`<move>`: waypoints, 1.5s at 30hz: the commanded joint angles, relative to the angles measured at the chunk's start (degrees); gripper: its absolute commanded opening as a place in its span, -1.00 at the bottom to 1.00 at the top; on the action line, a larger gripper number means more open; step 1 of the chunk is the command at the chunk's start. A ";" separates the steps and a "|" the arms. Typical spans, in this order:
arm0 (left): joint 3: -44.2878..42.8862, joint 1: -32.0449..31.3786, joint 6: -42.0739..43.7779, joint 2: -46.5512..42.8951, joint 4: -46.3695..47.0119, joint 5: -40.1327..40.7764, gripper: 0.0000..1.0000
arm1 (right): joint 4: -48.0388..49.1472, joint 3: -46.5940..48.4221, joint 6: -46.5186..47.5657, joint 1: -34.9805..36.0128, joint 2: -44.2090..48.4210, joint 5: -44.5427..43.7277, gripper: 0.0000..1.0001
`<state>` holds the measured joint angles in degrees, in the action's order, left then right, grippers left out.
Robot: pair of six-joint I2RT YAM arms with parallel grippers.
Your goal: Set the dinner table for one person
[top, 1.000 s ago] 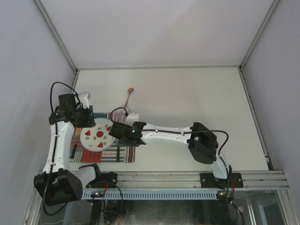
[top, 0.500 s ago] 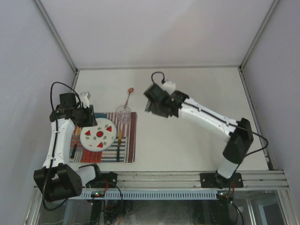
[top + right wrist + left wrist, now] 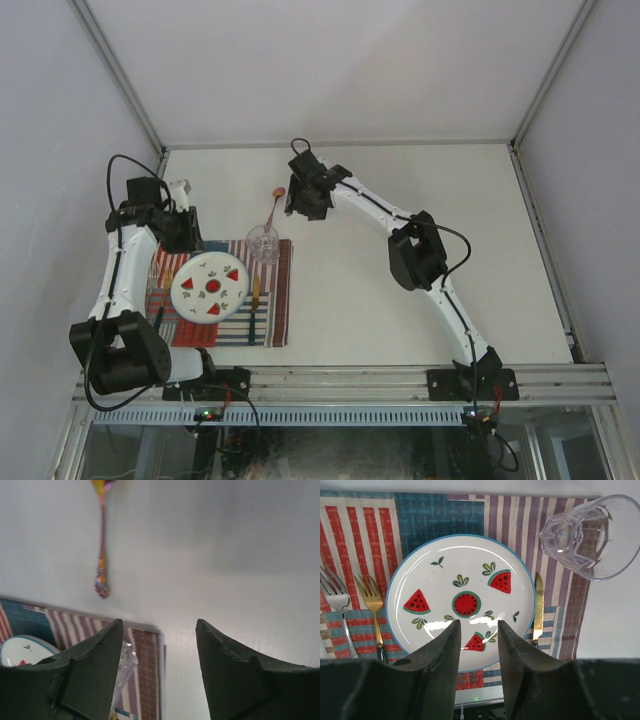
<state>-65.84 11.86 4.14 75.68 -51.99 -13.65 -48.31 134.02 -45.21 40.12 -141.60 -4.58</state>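
One place setting, judged nearly complete. The dinner table (image 3: 480, 220) fills the workspace; everything sits in its left half.

- Striped placemat (image 3: 278, 300) lies by the near-left corner and marks the diner's spot.
- Watermelon plate (image 3: 210, 286) is centred on the mat as the anchor for the rest.
- Silver fork (image 3: 337, 605) and gold fork (image 3: 372, 610) lie side by side left of the plate.
- Gold knife (image 3: 538, 607) lies just right of the plate rim, the usual convention.
- Glass (image 3: 263, 243) stands at the mat's far-right corner, beyond the knife tip.
- Spoon (image 3: 273, 207) lies on bare tabletop past the mat's far edge, apart from it; it is the one piece not yet placed.

Left gripper (image 3: 478, 625) hangs over the plate, jaws parted, nothing between them. It is probably parked out of the way.

Right gripper (image 3: 159, 625) is reached out beside the spoon, jaws wide and empty. The spoon sits left of its gap, not between the fingers, so this is likely an approach needing a leftward correction.
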 commanded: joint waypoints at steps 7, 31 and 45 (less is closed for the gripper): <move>-0.69 0.67 2.84 -3.95 -2.40 -1.27 -0.19 | 26.71 -10.27 -3.28 -4.71 0.41 17.20 0.19; -6.77 0.63 2.80 2.41 -3.74 -1.97 -0.24 | 53.34 -12.91 -14.82 -2.76 -11.61 26.93 0.18; -4.74 0.66 1.18 1.27 -3.57 -0.67 -0.24 | 57.50 -9.27 -20.00 -2.50 -16.06 27.69 -0.68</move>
<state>-71.94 12.03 5.56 79.05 -56.25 -14.66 8.97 122.54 -63.35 37.01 -155.48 23.35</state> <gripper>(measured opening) 0.383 0.407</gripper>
